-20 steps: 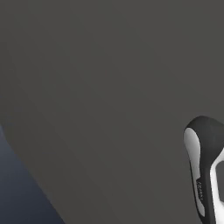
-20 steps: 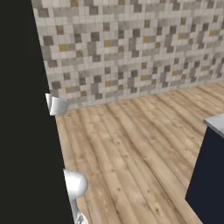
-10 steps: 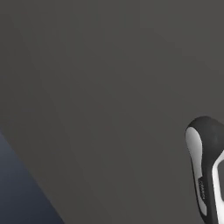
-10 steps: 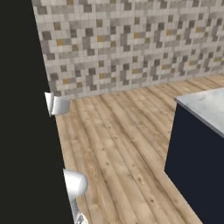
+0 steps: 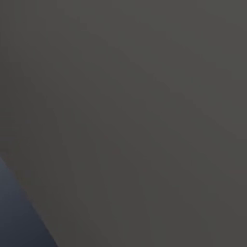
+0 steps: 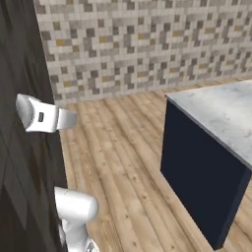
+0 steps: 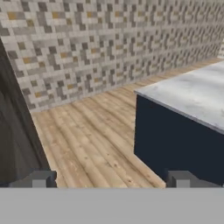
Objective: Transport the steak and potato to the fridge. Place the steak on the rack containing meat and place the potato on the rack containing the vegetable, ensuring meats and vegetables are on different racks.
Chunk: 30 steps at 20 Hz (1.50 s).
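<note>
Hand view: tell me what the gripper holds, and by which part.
Nothing is held. The gripper is open, its dark fingertips wide apart with bare wooden floor between them.

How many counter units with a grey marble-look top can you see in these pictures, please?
1. The counter stands on the wooden floor at the right of the right base view, in front of the tiled wall; the hand view shows it too. Others may lie out of frame.

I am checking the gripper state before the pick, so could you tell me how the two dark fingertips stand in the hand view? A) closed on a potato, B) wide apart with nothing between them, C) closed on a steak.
B: the gripper has its fingertips far apart, with only wooden plank floor between them.
</note>
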### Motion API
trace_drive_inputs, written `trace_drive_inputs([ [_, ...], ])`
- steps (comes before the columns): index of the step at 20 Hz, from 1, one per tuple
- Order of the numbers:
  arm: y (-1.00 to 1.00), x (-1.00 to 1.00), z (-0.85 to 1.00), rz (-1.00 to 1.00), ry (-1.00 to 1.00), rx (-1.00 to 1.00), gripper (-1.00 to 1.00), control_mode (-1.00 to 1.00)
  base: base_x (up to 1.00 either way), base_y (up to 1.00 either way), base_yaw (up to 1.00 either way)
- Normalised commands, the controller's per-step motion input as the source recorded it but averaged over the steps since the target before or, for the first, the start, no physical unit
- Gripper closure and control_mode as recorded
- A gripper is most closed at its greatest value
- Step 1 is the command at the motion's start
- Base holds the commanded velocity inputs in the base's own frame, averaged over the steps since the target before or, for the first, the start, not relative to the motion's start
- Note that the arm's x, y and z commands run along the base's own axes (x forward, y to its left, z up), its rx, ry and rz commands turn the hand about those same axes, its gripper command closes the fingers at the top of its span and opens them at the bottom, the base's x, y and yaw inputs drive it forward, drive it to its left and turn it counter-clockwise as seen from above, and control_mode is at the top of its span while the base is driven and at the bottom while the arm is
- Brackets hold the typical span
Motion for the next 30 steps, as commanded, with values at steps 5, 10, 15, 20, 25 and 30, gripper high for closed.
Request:
trace_drive_inputs([
  [5, 0.0, 0.0, 0.0, 0.0, 0.0, 0.0, -1.0, 1.0, -0.09, -1.0, 0.07],
  [10, 0.0, 0.0, 0.0, 0.0, 0.0, 0.0, -1.0, 1.0, -0.01, -1.0, 0.09],
  [15, 0.0, 0.0, 0.0, 0.0, 0.0, 0.0, -1.0, 1.0, -0.03, -1.0, 0.03],
  [20, 0.0, 0.0, 0.0, 0.0, 0.0, 0.0, -1.0, 1.0, -0.13, -1.0, 0.02],
  [25, 0.0, 0.0, 0.0, 0.0, 0.0, 0.0, -1.0, 1.0, -0.32, -1.0, 0.0],
  [30, 0.0, 0.0, 0.0, 0.0, 0.0, 0.0, -1.0, 1.0, -0.28, -1.0, 0.0],
])
